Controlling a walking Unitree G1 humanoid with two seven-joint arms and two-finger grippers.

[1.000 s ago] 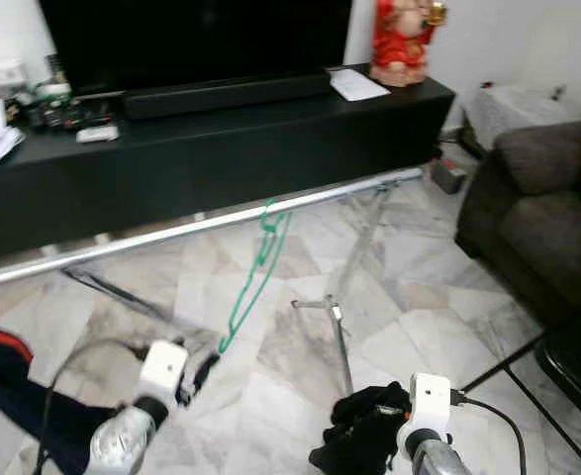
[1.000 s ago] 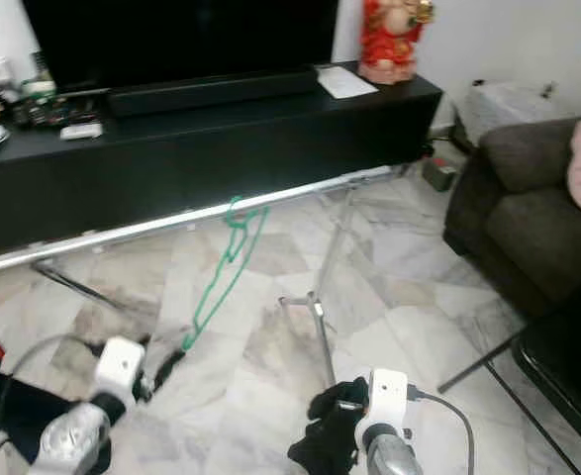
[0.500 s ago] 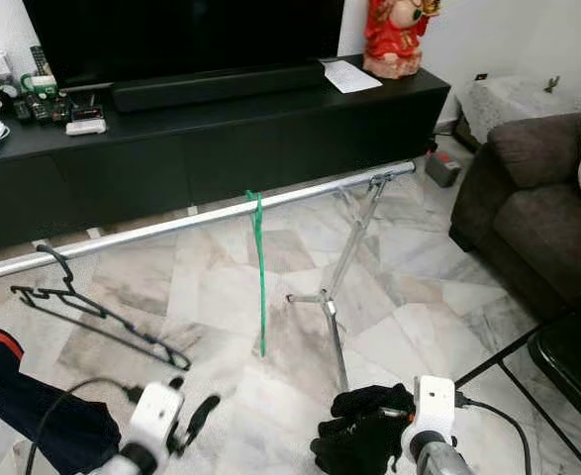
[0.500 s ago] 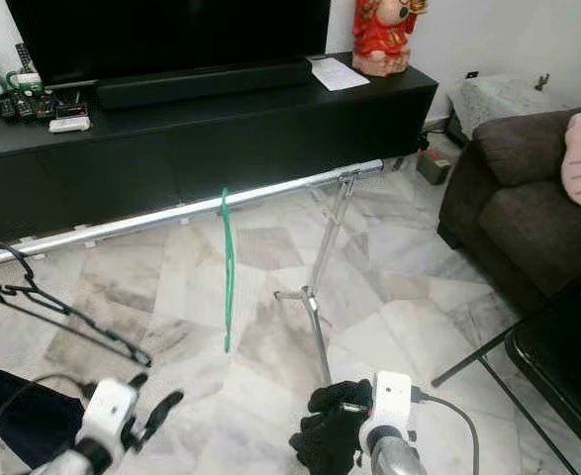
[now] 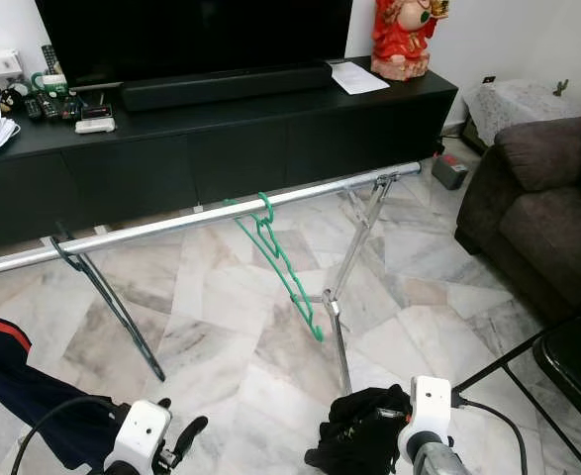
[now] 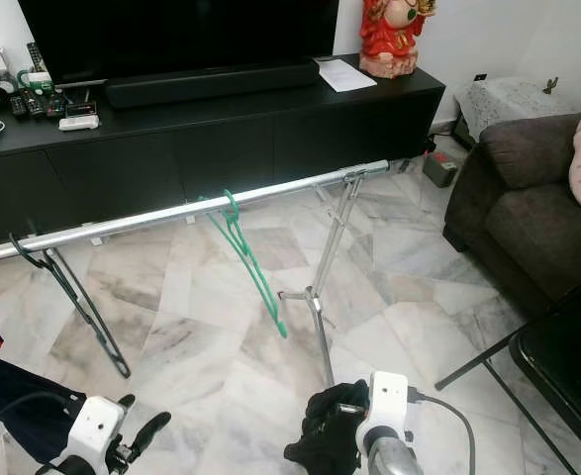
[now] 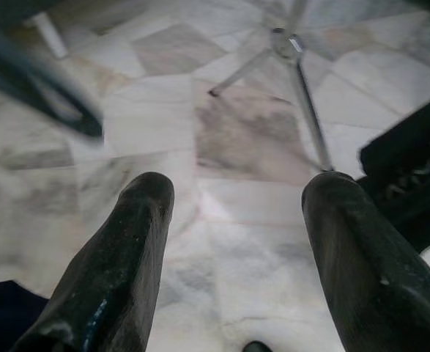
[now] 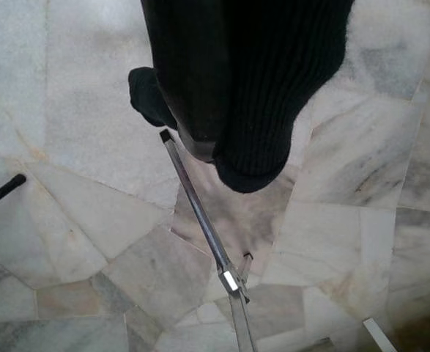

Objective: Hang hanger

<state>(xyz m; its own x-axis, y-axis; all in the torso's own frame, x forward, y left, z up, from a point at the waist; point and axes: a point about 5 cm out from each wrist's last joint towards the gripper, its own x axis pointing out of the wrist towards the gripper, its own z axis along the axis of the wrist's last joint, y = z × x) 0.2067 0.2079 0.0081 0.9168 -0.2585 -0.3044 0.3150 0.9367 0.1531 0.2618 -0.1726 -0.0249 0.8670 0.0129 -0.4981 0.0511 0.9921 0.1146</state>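
Green hanger (image 5: 275, 259) hooked on rail (image 5: 201, 222), tilted. Black hanger (image 5: 102, 292) hangs further left. Left gripper (image 7: 233, 242) low, near, fingers spread, empty. Right gripper (image 5: 384, 435) clenched on black cloth (image 5: 354, 440). Risk: tilted hook slips off if rail gets bumped.

Head views: bright, even indoor light, no harsh shadows; both frames sharp. The marble floor (image 5: 221, 297) shows soft sheen, with a strong specular streak along the silver rail (image 5: 201, 223). The black TV cabinet (image 5: 221, 148) reads very dark, its front detail lost. The sofa (image 5: 537, 218) is evenly lit. Left wrist view: near-field fingers (image 7: 116, 271) soft and out of focus, with a faint highlight on their surface; a dark bar toward one corner is motion-blurred; floor behind moderately sharp. Right wrist view: floor crisp; the black knitted cloth (image 8: 273, 81) is dark, ribbing clearly visible.
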